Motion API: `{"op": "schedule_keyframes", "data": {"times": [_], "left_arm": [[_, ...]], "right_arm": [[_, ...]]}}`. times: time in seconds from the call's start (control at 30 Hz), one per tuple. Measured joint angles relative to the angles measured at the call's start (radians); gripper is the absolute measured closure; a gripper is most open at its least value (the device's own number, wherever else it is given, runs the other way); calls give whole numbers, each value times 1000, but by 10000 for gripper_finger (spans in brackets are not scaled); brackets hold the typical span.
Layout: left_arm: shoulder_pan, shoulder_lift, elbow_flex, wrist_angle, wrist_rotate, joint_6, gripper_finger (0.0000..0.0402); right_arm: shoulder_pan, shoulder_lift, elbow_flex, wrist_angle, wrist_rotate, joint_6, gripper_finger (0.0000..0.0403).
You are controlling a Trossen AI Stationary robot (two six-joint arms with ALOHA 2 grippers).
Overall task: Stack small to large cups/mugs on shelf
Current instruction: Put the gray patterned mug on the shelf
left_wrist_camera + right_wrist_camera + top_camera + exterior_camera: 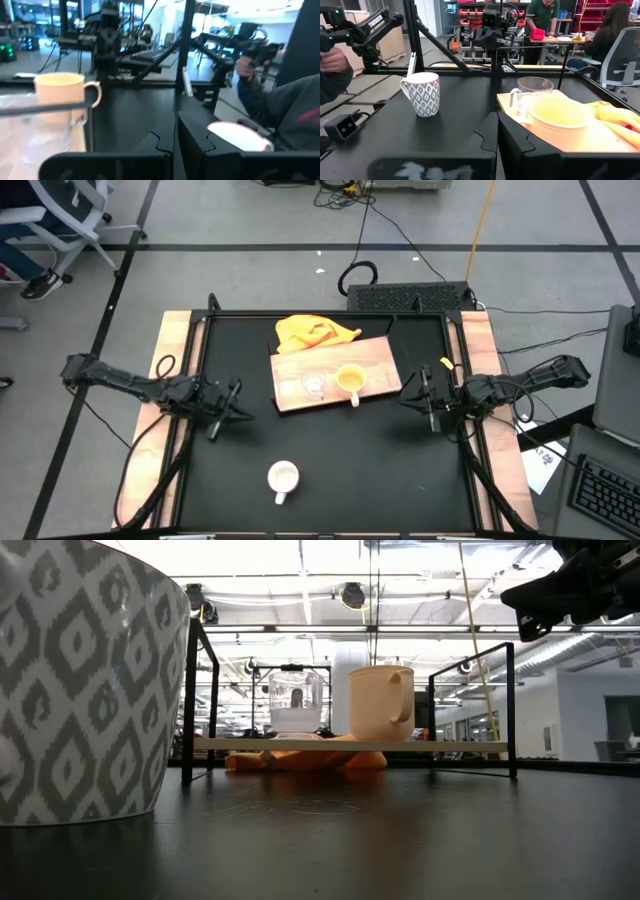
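Observation:
The light-brown wooden shelf point(378, 360) lies mid-table, its far edge over a yellow cloth point(315, 332). On it stand the clear glass cup point(314, 383) and, to its right, the yellow mug point(351, 379), both upright on their bases, as the right wrist view shows for the glass cup point(532, 90) and the yellow mug point(560, 120). The white patterned mug point(283, 477) stands upright on the black table near the front edge, apart from the shelf. My left gripper point(235, 402) hovers shut left of the shelf. My right gripper point(415, 392) hovers shut right of it.
A black metal frame point(190, 700) stands round the table top. Wooden strips point(170, 350) border the table's left and right sides. People sit at desks point(615, 30) in the room beyond. Bare black table point(370, 470) lies between the white mug and the right arm.

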Motion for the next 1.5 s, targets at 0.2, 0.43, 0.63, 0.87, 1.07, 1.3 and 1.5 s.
{"op": "schedule_keyframes", "data": {"times": [0.2,0.43,0.63,0.87,1.07,1.3,1.5], "left_arm": [[-46,50,50,5,-22,5,378],[-105,146,128,1,-31,42,378],[-156,209,181,3,-32,95,378],[-194,235,196,6,-85,100,378],[-209,235,196,34,-117,94,378],[-212,260,196,41,-244,83,378],[-216,364,268,53,-227,60,378]], "right_arm": [[0,0,0,0,0,0,403],[0,-20,0,0,-4,-33,403],[0,-101,0,-21,-7,-39,403],[3,-200,-64,-16,-8,-13,403],[24,-278,-112,1,-9,-25,403],[34,-320,-159,10,-10,-28,403],[34,-320,-178,20,-10,-5,403]]}}
